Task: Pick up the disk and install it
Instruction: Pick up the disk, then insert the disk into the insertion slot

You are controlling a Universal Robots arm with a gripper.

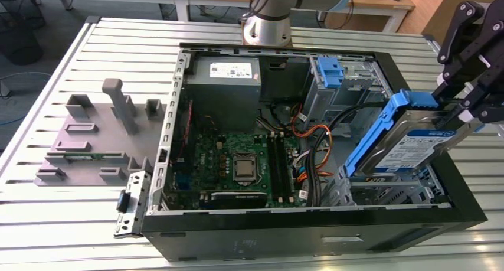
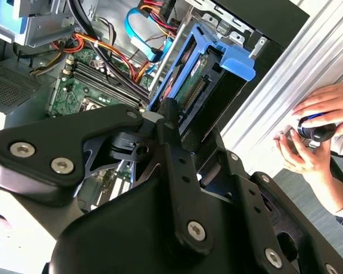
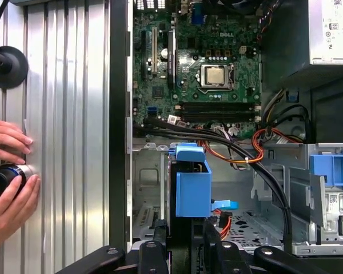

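Note:
The disk, a silver-grey drive with a white-and-blue label and blue carrier rails, hangs tilted over the front corner of the open computer case at the exterior view's right. My gripper is shut on its upper end. Below it sits the empty metal drive cage. In the second wrist view the disk juts from the black fingers toward the cage. In the first wrist view the blue carrier end rises from the gripper over the cage floor.
The case holds a green motherboard, a grey power-supply box, orange and black cables and a bare blue clip. A grey fixture lies at the exterior view's left. A person's hands hold a dark object beside the case.

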